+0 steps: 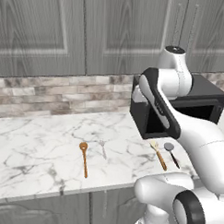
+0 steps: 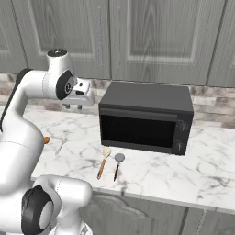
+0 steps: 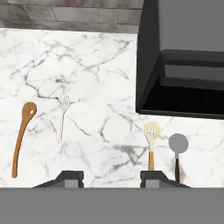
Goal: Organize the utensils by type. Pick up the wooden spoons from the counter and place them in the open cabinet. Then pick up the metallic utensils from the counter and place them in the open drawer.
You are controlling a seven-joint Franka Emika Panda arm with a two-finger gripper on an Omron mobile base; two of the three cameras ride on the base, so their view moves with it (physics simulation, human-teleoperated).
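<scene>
On the white marble counter (image 1: pixel 38 147) lie two wooden spoons. One with a small round bowl (image 3: pixel 22 135) (image 1: pixel 84 158) is at the left. The paler-headed one (image 3: pixel 151 142) (image 1: pixel 158 154) (image 2: pixel 103 162) lies in front of the black oven (image 2: pixel 147 117). A thin silver fork (image 3: pixel 62 117) (image 1: pixel 102 149) (image 2: pixel 61 146) rests beside the left spoon. A metal spoon (image 3: pixel 178 148) (image 1: pixel 171 152) (image 2: pixel 117 164) with a grey bowl lies right of the pale one. My gripper (image 3: pixel 111 178) (image 2: pixel 79 106) hangs high above the counter, open and empty. The open cabinet and open drawer are out of view.
Shut grey wall cabinets (image 1: pixel 112 31) hang above a stone-tile backsplash (image 1: pixel 50 95). The oven (image 1: pixel 178 112) stands close to the right of my hand. The counter's front edge (image 1: pixel 59 190) runs just below the utensils, with grey doors beneath.
</scene>
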